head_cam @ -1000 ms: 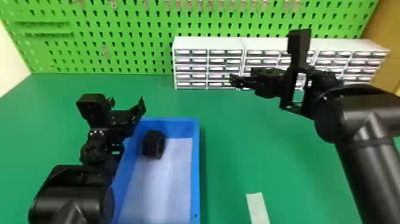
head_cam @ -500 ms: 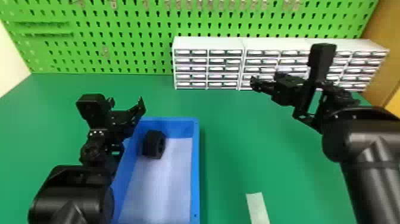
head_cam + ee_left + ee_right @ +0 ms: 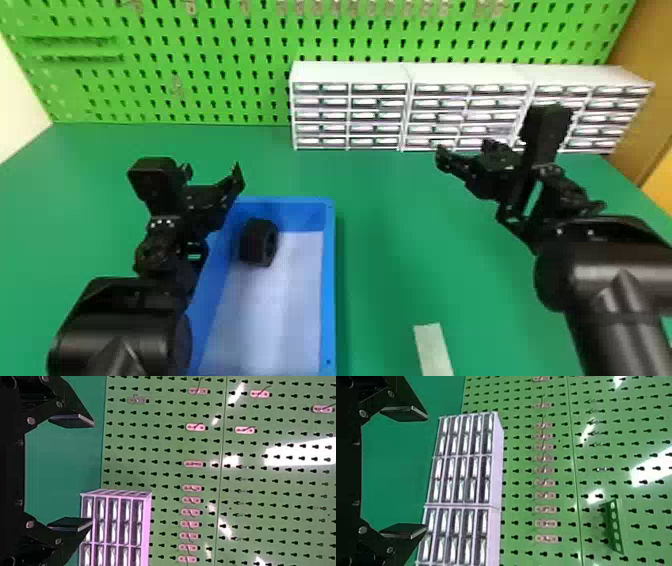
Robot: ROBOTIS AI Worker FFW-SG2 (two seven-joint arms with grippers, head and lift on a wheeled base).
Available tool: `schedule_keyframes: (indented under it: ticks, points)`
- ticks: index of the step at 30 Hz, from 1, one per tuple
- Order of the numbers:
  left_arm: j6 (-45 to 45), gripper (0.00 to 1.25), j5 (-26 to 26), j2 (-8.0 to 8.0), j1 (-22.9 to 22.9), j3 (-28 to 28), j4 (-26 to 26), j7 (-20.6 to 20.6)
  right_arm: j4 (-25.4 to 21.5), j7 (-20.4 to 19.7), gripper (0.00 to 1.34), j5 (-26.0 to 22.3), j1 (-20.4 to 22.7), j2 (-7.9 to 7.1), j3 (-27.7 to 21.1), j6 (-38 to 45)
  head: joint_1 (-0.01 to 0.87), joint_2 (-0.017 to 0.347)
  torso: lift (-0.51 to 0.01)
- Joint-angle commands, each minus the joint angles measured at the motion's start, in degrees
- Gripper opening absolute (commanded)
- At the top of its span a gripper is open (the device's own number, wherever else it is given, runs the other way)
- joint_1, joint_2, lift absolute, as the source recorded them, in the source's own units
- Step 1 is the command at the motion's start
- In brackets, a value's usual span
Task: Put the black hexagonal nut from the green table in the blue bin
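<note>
green table [image 3: 425, 225]: a flat top i see stretching across my head view
blue bin [image 3: 328, 300]: resting on it, left of my view's centre
white drawer cabinets [image 3: 465, 107]: i see them side by side along the far edge
pale strip [image 3: 434, 350]: lying flat to the bin's right, apart from it

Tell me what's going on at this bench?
Robot's on nut-into-bin duty, and nothing is being handled at this moment. The black hexagonal nut sits inside the blue bin, toward its far left corner. The left pincer is open and empty near that corner. The right pincer is also open and empty, out over the green table in front of the white drawer units. Looks like the nut is where it should be.
</note>
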Motion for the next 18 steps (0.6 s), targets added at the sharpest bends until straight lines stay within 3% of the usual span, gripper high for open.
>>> schedule_keyframes:
  ticks: [1,10,18]
  points:
    - [0.1,0.87,0.0,0.00,0.0,0.0,0.0,0.0,0.5,-1.6,1.04,0.4,1.6,0.15,0.1,-3.4,0.686,0.051,-0.096]
    - [0.0,0.87,0.0,0.00,0.0,-0.1,0.0,0.0,1.4,-7.0,1.04,0.5,4.2,1.20,-0.2,-10.5,0.686,0.051,-0.096]
    - [0.1,0.87,0.0,-0.09,0.0,-0.2,0.0,0.0,2.5,-8.3,1.04,1.1,5.3,2.08,-0.3,-12.7,0.686,0.051,-0.096]
